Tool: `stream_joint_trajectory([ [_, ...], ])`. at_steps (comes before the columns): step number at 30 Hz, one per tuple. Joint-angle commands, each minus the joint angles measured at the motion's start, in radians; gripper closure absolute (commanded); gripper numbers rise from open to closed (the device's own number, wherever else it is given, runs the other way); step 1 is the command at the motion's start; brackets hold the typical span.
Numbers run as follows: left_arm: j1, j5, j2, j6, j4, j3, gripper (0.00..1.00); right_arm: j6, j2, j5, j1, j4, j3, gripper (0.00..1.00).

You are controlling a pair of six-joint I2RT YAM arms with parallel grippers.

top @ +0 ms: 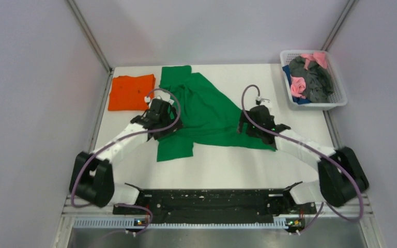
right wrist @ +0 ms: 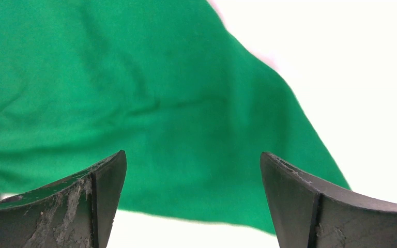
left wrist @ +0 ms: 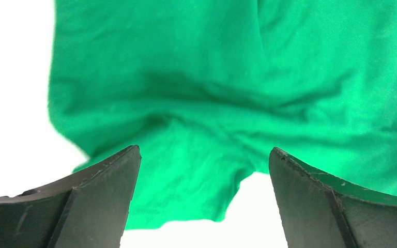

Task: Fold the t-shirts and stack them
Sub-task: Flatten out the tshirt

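While the green t-shirt [top: 207,111] lies spread, left pincer [left wrist: 204,155] and right pincer [right wrist: 194,157] gape — empty.

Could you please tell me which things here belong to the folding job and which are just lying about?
Job: green t-shirt, spread out unfolded; orange t-shirt, folded.
Lying about: white basket; pink garment, dark grey garment and blue garment inside it.

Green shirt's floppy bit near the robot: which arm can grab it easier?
Left, probably. The left gripper hangs open just by that flap of the green shirt; the right gripper, also open, sits over the shirt's opposite edge.
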Motion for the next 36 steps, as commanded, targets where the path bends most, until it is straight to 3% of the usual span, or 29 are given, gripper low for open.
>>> stream_joint_trajectory([
  [1,-0.001,-0.071,-0.276,-0.038,-0.154,-0.137,0.01,-0.006,-0.325,0.164,-0.007,-0.156,-0.077,0.01],
  [6,-0.001,-0.111,-0.452,-0.096,-0.307,-0.271,0.01,0.024,-0.586,0.285,-0.01,-0.249,-0.164,0.01],
  [11,-0.002,-0.079,-0.485,-0.098,-0.245,-0.354,0.1,0.03,-0.706,0.294,-0.012,-0.257,-0.201,0.01],
  [14,-0.002,-0.016,-0.432,-0.096,-0.217,-0.357,0.18,0.026,-0.698,0.27,-0.012,-0.269,-0.202,0.01],
  [24,0.005,-0.168,-0.258,-0.144,-0.192,-0.324,0.27,0.026,-0.573,0.225,-0.012,-0.303,-0.167,0.01],
  [33,0.031,-0.136,-0.186,-0.126,-0.115,-0.305,0.3,0.037,-0.577,0.227,-0.012,-0.306,-0.169,0.01],
  [36,0.034,-0.099,-0.146,-0.115,-0.095,-0.297,0.36,0.04,-0.579,0.233,-0.012,-0.306,-0.17,0.01],
])
